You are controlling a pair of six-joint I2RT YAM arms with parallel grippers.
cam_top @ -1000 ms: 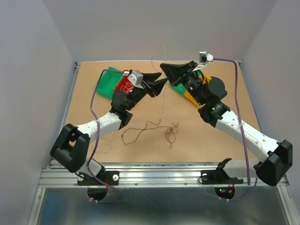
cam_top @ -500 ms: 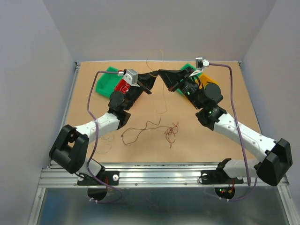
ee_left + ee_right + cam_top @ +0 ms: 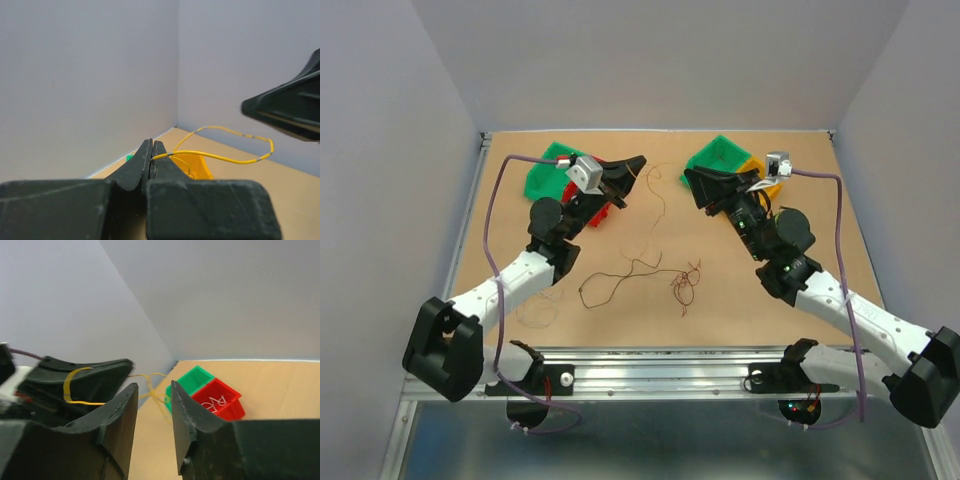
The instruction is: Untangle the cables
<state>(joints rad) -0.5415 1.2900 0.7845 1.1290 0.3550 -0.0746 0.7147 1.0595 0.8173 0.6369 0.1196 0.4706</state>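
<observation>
Left gripper pinches a yellow wire; right gripper gapes, holding nothing. Red bin holds white curly wires.

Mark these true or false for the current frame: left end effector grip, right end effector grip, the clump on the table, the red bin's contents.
1. The left end effector is shut on a yellow wire. True.
2. The right end effector is clamped on that same wire. False: its jaws stand apart and grip nothing.
3. A reddish clump of cables lies on the table between the two arms. True.
4. The red bin is empty. False: a whitish wire lies inside it.
5. The red bin stands alone. False: a green bin sits right against it.
</observation>
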